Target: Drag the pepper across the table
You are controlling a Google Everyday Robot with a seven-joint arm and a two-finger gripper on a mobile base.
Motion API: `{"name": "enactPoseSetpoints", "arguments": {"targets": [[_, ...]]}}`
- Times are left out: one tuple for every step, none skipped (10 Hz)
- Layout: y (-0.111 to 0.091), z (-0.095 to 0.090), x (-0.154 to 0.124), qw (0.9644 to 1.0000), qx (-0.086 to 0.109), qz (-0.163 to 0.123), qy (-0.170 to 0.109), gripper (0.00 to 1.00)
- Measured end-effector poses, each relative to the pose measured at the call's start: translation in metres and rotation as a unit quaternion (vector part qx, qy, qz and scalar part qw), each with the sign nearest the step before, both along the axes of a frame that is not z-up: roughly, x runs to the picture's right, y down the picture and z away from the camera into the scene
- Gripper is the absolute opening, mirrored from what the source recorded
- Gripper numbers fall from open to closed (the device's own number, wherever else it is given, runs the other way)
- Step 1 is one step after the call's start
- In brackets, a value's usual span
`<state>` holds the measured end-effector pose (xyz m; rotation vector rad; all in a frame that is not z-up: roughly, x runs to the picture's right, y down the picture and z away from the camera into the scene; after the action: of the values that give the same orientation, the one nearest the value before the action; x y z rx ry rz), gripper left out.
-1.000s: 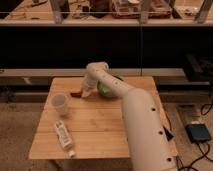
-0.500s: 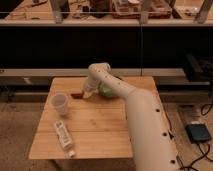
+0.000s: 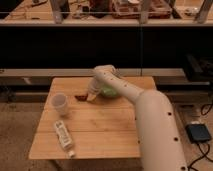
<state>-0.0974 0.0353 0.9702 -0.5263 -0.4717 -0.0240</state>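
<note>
pepper (image 3: pixel 80 96) is lying on the table (image 3: pixel 100 131) toward its far left, between the white cup (image 3: pixel 60 102) and the green bowl (image 3: pixel 111 91). gripper (image 3: pixel 91 97) is pointing down at the pepper's right end with jaws closed on it, holding it. arm is reaching in from the near right, elbow bending, forearm crossing the bowl. contact step looking in hand; the drag is calling for light downward pressure while sliding along the planks.

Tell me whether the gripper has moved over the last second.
Yes. The gripper, closed on the pepper, has shifted slightly away from the white cup, toward the green bowl.
</note>
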Motion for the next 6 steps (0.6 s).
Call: {"name": "enactPoseSetpoints", "arguments": {"targets": [[0.003,-0.006,0.007,1.0000,0.002,0.002,0.003,0.20],[0.008,-0.017,0.013,1.0000,0.003,0.003,0.006,0.20],[0.013,-0.026,0.019,0.9999,0.004,0.004,0.010,0.20],[0.018,-0.035,0.024,0.9999,0.004,0.005,0.012,0.20],[0.027,-0.049,0.032,0.9999,0.003,0.006,0.015,0.20],[0.035,-0.059,0.037,0.9998,0.002,0.006,0.018,0.20]]}}
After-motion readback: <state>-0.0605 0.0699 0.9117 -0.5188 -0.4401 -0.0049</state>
